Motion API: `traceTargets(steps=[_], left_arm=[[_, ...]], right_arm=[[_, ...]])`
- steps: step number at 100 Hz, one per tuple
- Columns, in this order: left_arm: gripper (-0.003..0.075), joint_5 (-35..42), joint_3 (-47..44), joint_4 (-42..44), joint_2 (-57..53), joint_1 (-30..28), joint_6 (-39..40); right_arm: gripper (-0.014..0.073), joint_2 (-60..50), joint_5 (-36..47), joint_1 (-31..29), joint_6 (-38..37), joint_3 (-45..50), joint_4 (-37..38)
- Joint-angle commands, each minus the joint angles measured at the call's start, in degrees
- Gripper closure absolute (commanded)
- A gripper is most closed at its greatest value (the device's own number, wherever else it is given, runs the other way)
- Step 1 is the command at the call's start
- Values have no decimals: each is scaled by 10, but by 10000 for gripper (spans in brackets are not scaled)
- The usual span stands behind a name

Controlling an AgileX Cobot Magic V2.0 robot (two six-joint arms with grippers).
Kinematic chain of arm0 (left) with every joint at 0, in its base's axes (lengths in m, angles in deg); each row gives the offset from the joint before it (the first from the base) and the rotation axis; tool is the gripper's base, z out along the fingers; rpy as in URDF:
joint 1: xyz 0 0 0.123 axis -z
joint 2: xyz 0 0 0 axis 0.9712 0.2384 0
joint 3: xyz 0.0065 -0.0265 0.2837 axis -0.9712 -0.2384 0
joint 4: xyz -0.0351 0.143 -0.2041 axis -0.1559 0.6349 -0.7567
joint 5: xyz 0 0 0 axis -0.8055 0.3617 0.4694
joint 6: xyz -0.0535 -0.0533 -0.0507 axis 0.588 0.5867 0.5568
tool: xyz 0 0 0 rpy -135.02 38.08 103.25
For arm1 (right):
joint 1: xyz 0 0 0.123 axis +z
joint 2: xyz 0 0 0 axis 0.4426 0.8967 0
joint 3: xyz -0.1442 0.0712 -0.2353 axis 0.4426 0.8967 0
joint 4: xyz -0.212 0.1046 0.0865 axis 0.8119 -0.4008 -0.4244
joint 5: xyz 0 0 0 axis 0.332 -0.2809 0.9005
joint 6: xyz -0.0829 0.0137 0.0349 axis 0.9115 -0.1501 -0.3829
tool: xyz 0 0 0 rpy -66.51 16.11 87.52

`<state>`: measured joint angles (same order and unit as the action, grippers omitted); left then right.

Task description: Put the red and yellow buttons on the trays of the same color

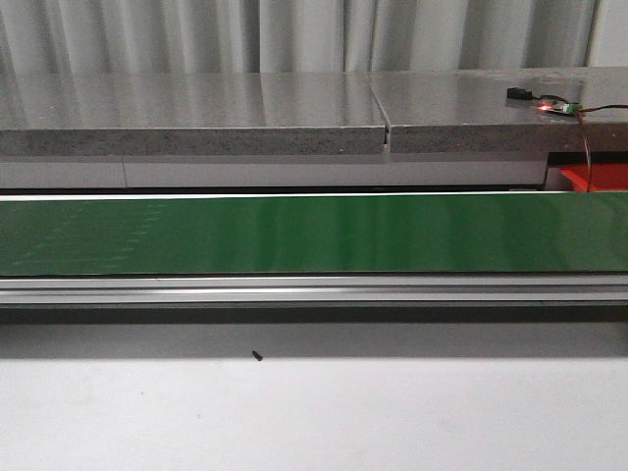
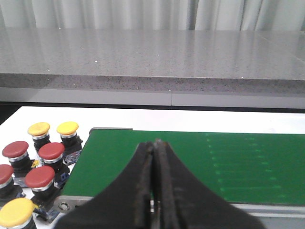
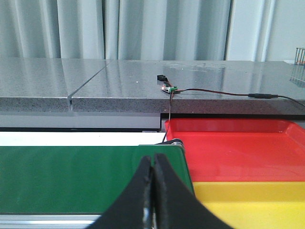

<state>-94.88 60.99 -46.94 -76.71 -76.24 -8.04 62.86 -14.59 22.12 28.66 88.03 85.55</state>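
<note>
Grey curtains hang behind a speckled stone ledge (image 1: 196, 128), and in front we see the green conveyor belt (image 1: 314, 235) crossing the white desk (image 1: 314, 412). From the left wrist, the left gripper (image 2: 155, 148) has its jaws closed on nothing; red buttons (image 2: 51, 151) and yellow buttons (image 2: 67, 128) cluster beside the belt's end. From the right wrist, the right gripper (image 3: 152, 162) is likewise closed and empty; the red tray (image 3: 238, 148) and yellow tray (image 3: 252, 200) sit at the belt's other end.

A long green conveyor belt (image 1: 314, 234) runs left to right with nothing on it, open to a claw from above. Beyond it a raised grey stone ledge (image 1: 196, 113) blocks the far side. Past the belt's left end, red and yellow buttons (image 2: 38, 162) crowd the white worktop (image 1: 314, 412). At the right end sit a red tray (image 3: 238, 148) and yellow tray (image 3: 252, 202), with a thin cable (image 3: 214, 92) trailing above.
</note>
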Motion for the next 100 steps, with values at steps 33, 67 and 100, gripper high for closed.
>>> traceTargets(steps=[33, 67, 100], left_arm=[[719, 15, 132, 1, 189, -1, 4], [183, -1, 182, -3, 267, -1, 4], [184, -105, 277, -32, 372, -64, 43]], right_arm=[[660, -12, 42, 2, 2, -8, 7], [660, -12, 42, 2, 2, -8, 7], [660, -12, 42, 2, 2, -8, 7]])
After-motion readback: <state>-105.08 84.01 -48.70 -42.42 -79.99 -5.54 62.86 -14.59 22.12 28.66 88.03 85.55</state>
